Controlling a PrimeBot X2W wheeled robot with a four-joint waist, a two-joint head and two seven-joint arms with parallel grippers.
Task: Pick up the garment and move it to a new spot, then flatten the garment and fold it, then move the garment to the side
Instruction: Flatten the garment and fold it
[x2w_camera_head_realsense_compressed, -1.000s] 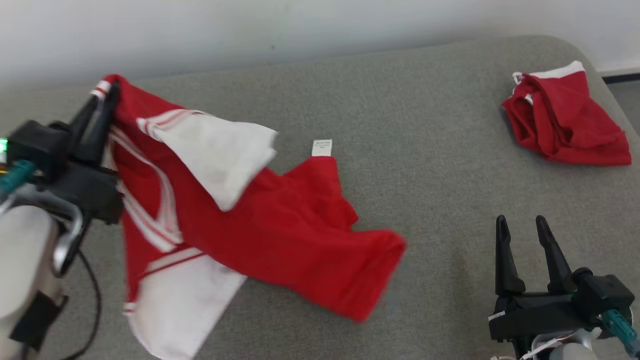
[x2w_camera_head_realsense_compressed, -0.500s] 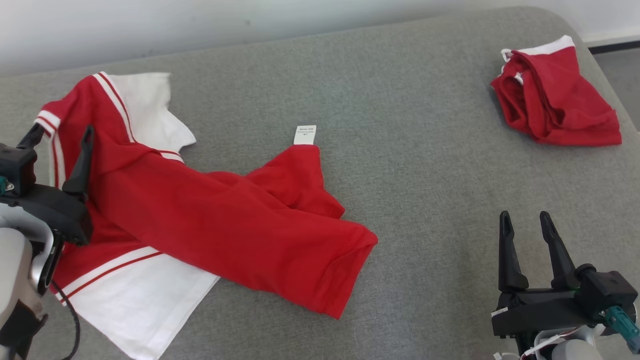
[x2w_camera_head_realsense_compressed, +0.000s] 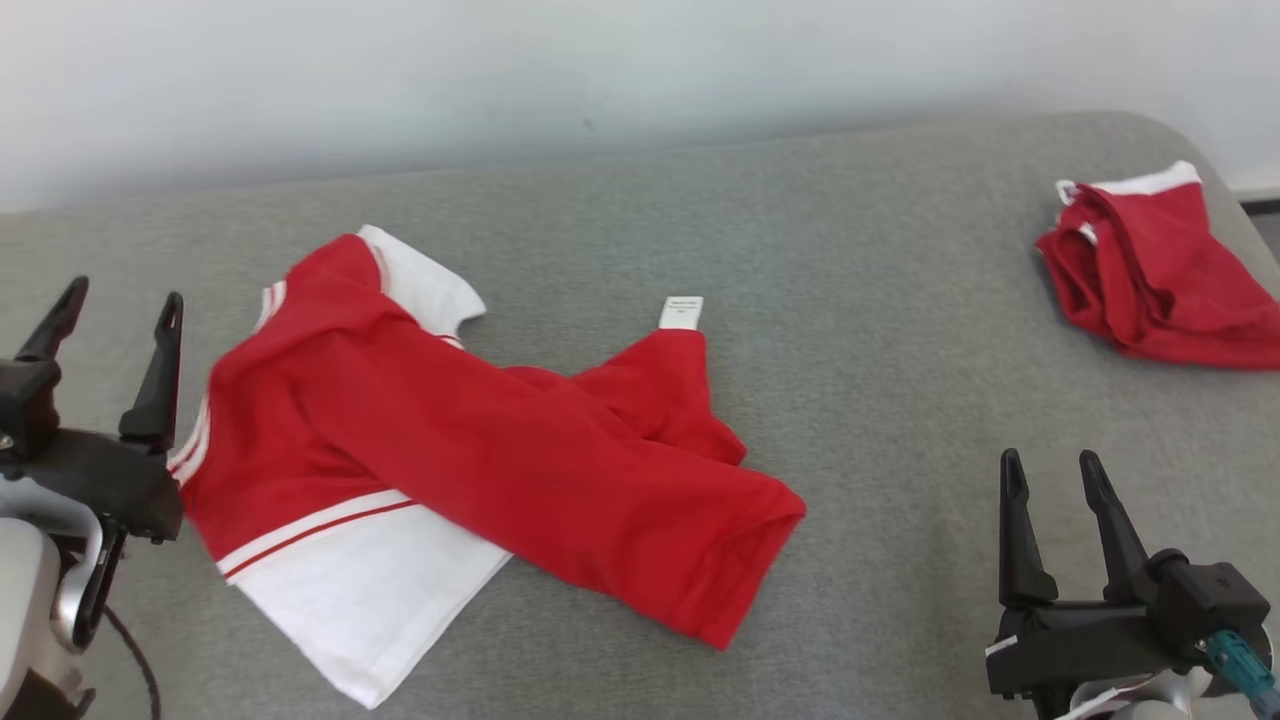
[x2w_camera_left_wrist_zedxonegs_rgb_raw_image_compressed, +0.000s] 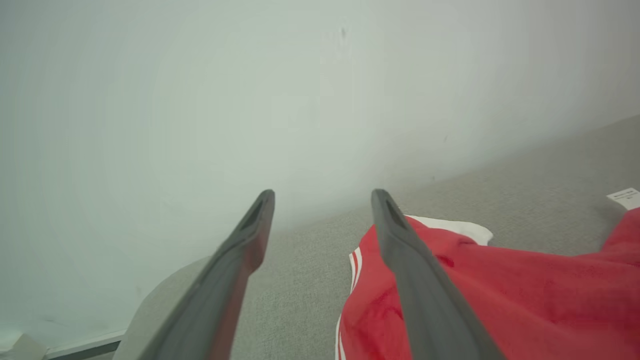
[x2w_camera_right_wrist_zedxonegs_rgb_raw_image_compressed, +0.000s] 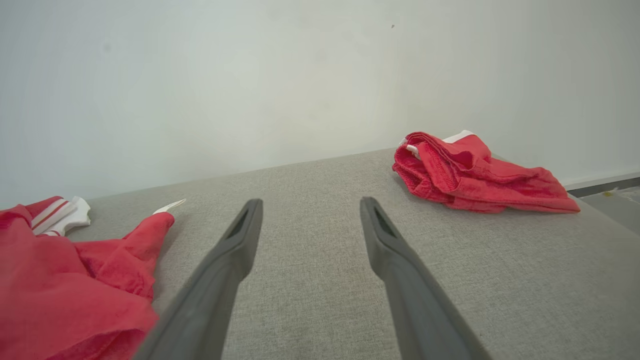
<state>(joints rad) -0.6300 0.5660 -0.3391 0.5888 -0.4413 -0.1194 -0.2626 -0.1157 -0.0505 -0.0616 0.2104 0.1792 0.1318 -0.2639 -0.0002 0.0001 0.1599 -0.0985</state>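
Observation:
A red and white garment (x2w_camera_head_realsense_compressed: 470, 450) lies crumpled and partly folded over itself on the grey padded surface (x2w_camera_head_realsense_compressed: 850, 300), left of centre, with a small white label (x2w_camera_head_realsense_compressed: 681, 312) sticking out at its far side. My left gripper (x2w_camera_head_realsense_compressed: 120, 300) stands open just left of the garment, holding nothing; in the left wrist view the garment (x2w_camera_left_wrist_zedxonegs_rgb_raw_image_compressed: 500, 295) lies to the right of the open left gripper (x2w_camera_left_wrist_zedxonegs_rgb_raw_image_compressed: 322, 195). At the lower right my right gripper (x2w_camera_head_realsense_compressed: 1050, 462) is open over bare surface, well clear of the garment. In the right wrist view the garment (x2w_camera_right_wrist_zedxonegs_rgb_raw_image_compressed: 65, 285) is at the left of the right gripper (x2w_camera_right_wrist_zedxonegs_rgb_raw_image_compressed: 310, 202).
A second red garment with white trim (x2w_camera_head_realsense_compressed: 1160, 275) lies bunched at the far right corner, also seen as a red heap (x2w_camera_right_wrist_zedxonegs_rgb_raw_image_compressed: 475, 175). A pale wall (x2w_camera_head_realsense_compressed: 600, 70) runs behind the surface. The surface's right edge curves down near that heap.
My left gripper has opened and let go of the garment's sleeve. The garment has dropped and settled on the surface. The head camera has also shifted.

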